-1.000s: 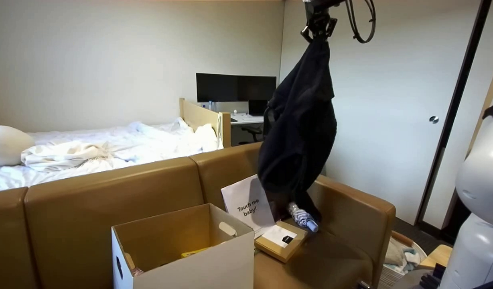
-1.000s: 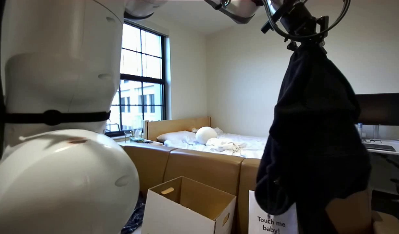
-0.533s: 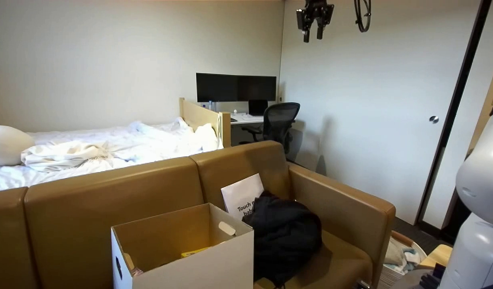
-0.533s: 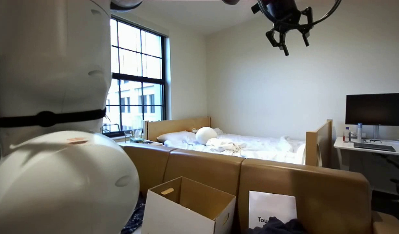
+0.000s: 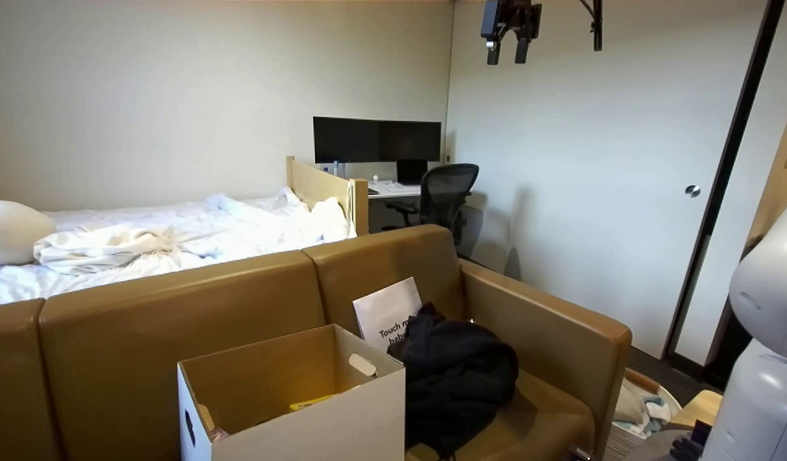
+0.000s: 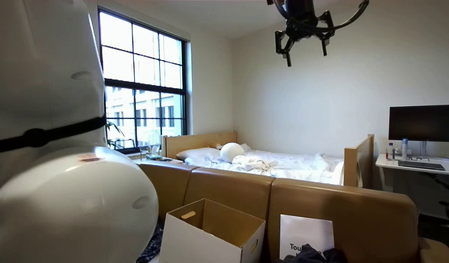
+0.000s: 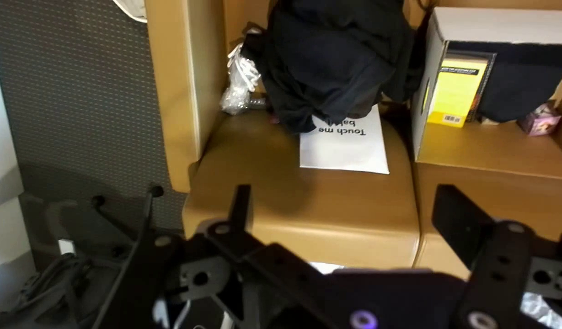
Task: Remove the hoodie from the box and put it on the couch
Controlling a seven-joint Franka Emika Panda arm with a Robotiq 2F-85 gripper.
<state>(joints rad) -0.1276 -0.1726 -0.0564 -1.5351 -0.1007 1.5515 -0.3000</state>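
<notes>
The black hoodie lies crumpled on the seat of the brown couch, between the box and the couch arm. Only its top edge shows in an exterior view; the wrist view shows its dark folds partly covering a printed sheet. High above the couch is my gripper, well clear of the fabric. Its fingers are spread wide with nothing between them. The box stands upright on the couch; inside it the wrist view shows a yellow package, dark cloth and a small pink box.
A white sheet leans on the couch back behind the hoodie. The square couch arm bounds the seat. A plastic-wrapped item sits beside the hoodie. Behind the couch are a bed, an office chair and a desk.
One second ago the hoodie hung from my shut gripper. It dropped onto the couch seat as the jaws opened; since then the fingers have spread further and the gripper has shifted slightly.
</notes>
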